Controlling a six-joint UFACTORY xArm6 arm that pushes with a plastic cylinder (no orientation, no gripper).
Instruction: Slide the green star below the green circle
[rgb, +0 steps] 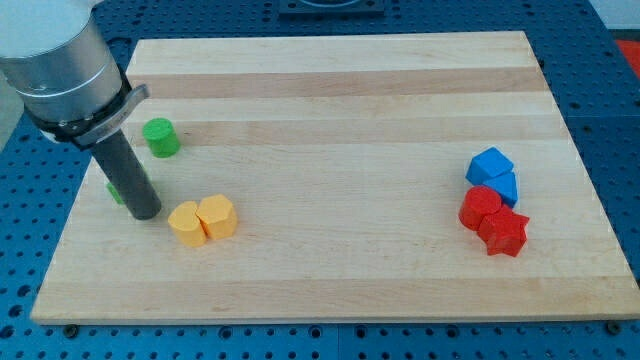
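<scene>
The green star (116, 190) sits near the surface's left edge, mostly hidden behind the dark rod, so only a green sliver shows and its shape cannot be confirmed. My tip (145, 213) rests just to its right and slightly lower, apparently touching it. There are no fingers, and nothing is held. The green circle (160, 137) stands above, toward the view's top. Below it the wooden surface (340, 110) is bare, though the yellow blocks (203, 219) lie close by.
</scene>
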